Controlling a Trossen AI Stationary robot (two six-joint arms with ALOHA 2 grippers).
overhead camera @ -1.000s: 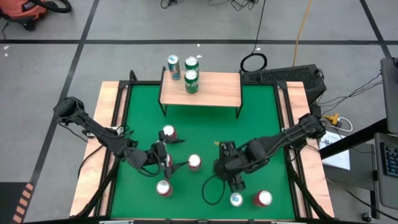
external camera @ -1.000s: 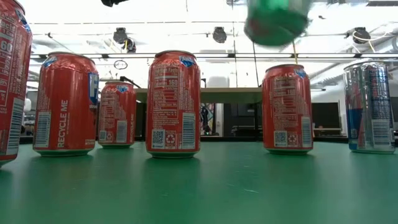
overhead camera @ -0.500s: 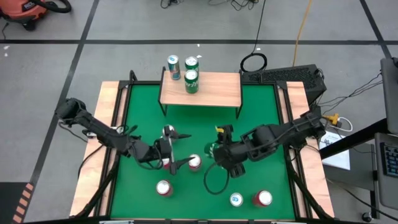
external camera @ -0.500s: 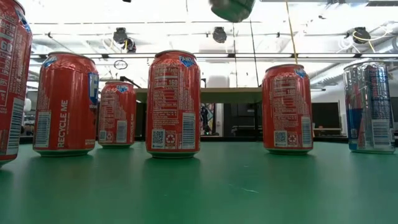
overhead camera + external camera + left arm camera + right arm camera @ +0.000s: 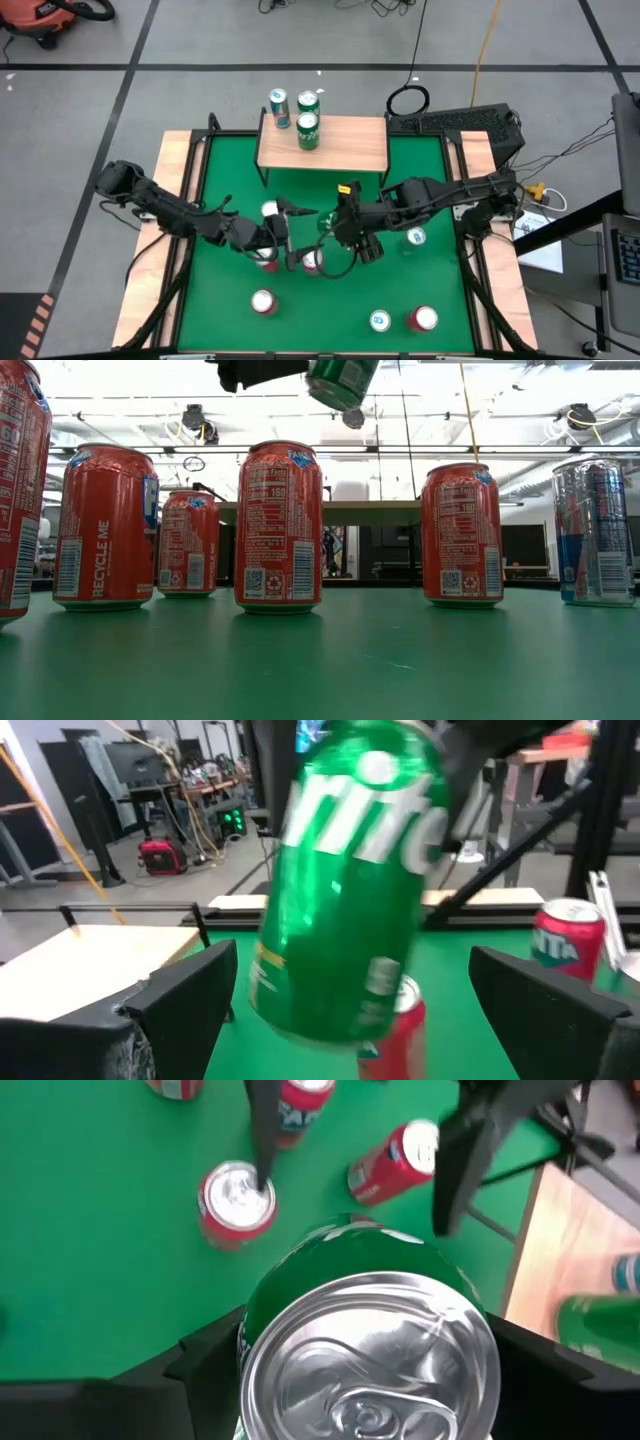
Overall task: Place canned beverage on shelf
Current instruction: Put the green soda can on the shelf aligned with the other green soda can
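The right tool grips a green can lifted over mid-bench, and should bring it over to hand to the left tool, spread wide nearby.

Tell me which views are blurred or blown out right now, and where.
Left wrist view: the green Sprite can is smeared by motion blur, lettering streaked; the room behind is sharper. Low view: the ceiling is overexposed white, the green can near the top edge is soft, and the red cans are crisp. Right wrist view: the can's silver lid is soft up close, with mild glare. High view: evenly lit.
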